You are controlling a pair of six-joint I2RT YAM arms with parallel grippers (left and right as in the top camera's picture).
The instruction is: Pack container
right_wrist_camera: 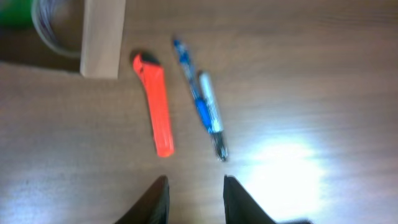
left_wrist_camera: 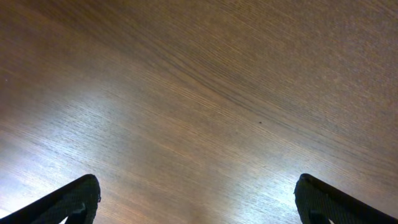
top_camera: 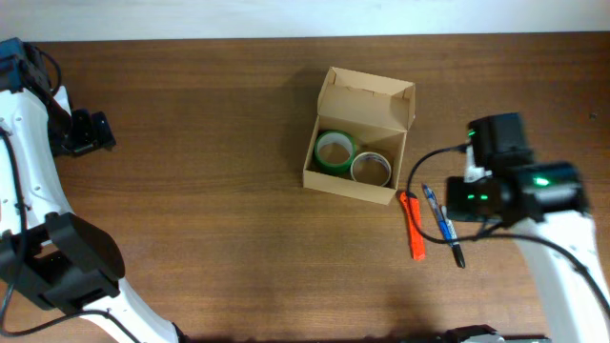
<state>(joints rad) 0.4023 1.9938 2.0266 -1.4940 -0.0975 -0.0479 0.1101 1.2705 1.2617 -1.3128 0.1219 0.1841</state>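
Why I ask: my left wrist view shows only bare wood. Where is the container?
Observer: The container sits mid-way across the table, lid open, to the right of the left gripper.
Operator: Anything inside?
Observer: Two tape rolls: a green roll and a whitish roll.
Operator: What's still outside?
Observer: An orange pen-like tool and a blue pen, lying beside the container, near the right gripper.

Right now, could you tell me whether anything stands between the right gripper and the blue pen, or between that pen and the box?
Nothing visible lies between the right gripper and the blue pen. The orange marker lies between pen and open container; lifting over should clear it.
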